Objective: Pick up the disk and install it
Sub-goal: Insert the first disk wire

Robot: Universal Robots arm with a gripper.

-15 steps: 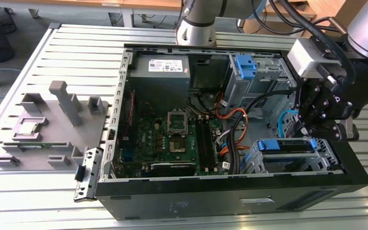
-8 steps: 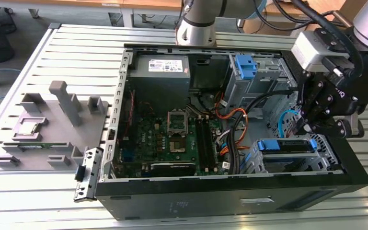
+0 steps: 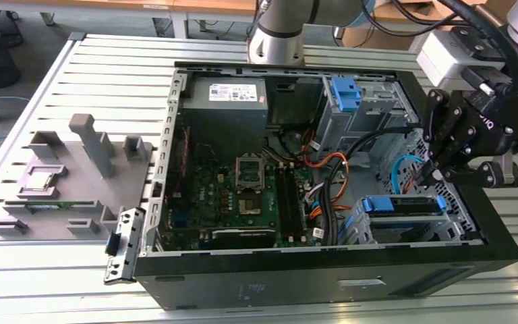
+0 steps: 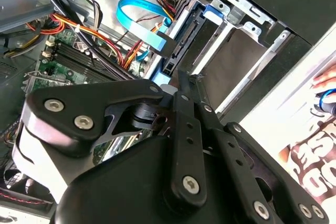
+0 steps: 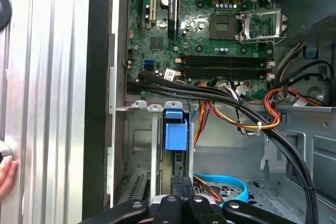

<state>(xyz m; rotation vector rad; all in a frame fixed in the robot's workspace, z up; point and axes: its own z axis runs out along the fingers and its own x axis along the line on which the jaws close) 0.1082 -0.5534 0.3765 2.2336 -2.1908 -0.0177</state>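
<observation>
A broad table of pale, ribbed aluminium slats (image 3: 106,74) carries everything here. Taking its far edge in the exterior view as twelve o'clock, a large black tower computer case (image 3: 331,278) lies on its side, open face up, covering the table from the centre out to three and down towards six o'clock. At nine o'clock sits a flat grey plastic fixture plate with upright posts and pockets (image 3: 79,202), near the case but apart from it. Around seven o'clock, a narrow perforated grey metal strip with a black latch (image 3: 122,244) rests at the case's corner; whether it is joined to the case I cannot tell.
</observation>
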